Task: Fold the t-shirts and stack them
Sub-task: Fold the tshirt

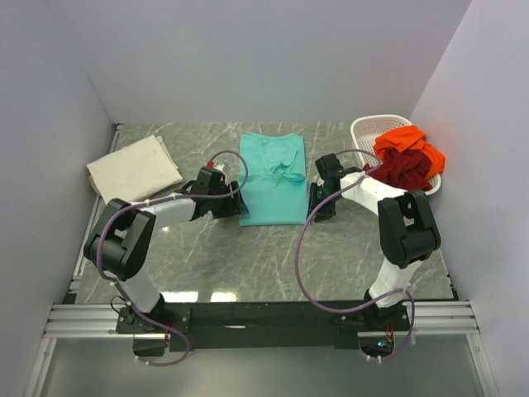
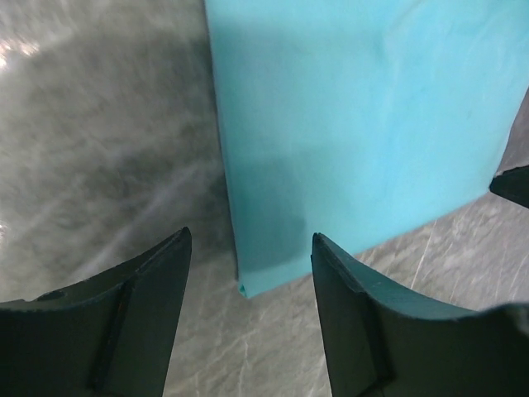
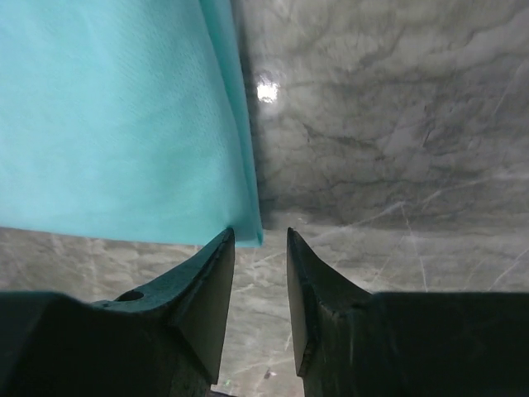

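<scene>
Top external: teal t-shirt (image 1: 271,190) flat on the table (image 1: 248,265); your left claw (image 2: 248,244) spread at its near left corner, right claw (image 3: 260,236) narrowly parted at the near right corner, pinching nothing.

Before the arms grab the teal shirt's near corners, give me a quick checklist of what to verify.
1. Jaws of the left gripper open: ok.
2. Jaws of the right gripper open: ok, but narrowly.
3. Both lined up with the near corners of the teal t-shirt: ok.
4. Jaws low enough to catch cloth: cannot tell.
5. Shirt lying flat: ok, one wrinkle by the collar.
6. The cream t-shirt out of the way: ok.
</scene>
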